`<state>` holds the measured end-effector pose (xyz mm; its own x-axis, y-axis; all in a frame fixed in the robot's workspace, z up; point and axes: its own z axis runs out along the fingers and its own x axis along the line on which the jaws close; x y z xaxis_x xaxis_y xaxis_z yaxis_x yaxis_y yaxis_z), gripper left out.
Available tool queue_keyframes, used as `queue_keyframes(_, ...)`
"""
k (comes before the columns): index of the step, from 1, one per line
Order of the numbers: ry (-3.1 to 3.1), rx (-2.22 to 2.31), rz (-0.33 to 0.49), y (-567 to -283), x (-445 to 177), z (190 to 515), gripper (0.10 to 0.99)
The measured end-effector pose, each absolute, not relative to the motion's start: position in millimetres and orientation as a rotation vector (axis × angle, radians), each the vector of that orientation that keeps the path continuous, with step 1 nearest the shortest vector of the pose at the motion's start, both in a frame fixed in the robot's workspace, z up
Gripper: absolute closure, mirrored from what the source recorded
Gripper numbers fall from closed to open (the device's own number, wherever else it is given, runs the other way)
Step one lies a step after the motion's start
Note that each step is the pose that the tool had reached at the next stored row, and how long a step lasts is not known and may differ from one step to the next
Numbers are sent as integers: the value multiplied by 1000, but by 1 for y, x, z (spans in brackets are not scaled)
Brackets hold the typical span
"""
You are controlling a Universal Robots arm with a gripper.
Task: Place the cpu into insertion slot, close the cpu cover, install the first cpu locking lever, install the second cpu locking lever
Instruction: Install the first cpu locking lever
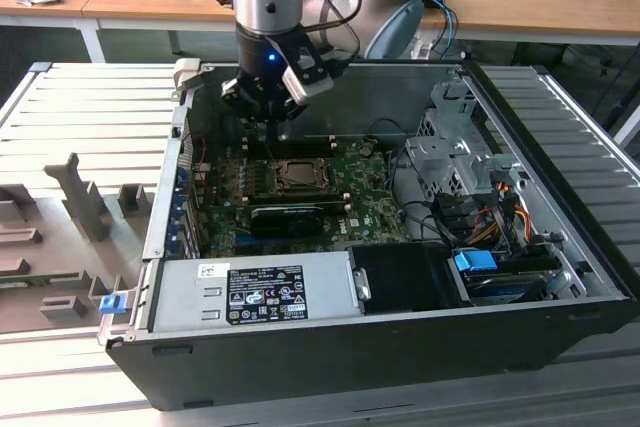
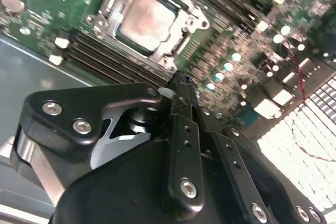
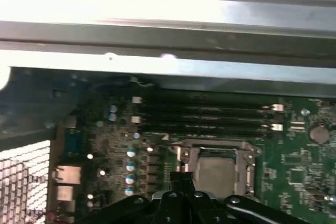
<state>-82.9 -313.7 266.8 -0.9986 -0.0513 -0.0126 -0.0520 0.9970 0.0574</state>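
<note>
Cpu: pale square chip, seated flat in the insertion slot, whose dark rim shows along its edge.

Cpu cover: grey metal frame, lying down around the cpu, with the chip showing through its window. Whether the locking levers are latched cannot be told.

Location of the socket: roughly mid-board on the green motherboard. It sits between the row of long black memory slots and the black expansion card.

End effector: black and carried on the grey arm. It hangs above the memory slots on the far side of the socket from the expansion card, clear of the cpu and cover. The fingertips are brought together, narrow, with nothing seen gripped between them. In the first wrist view its tip overlaps the edge of the socket frame.

Enclosure: an open black computer case, lying on its side.
- A grey power supply runs along the near edge.
- A metal drive cage with coloured cables stands toward the exterior view's right.

Support: a ribbed grey surface. It carries grey fixture blocks at the exterior view's left, well apart from the case interior.
</note>
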Motion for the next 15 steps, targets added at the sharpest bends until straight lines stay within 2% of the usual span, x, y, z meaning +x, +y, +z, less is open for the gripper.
queue_keyframes(5,3126,-82,128,-314,-101,266,980)
queue_keyframes(15,3126,-105,133,-303,-113,260,980)
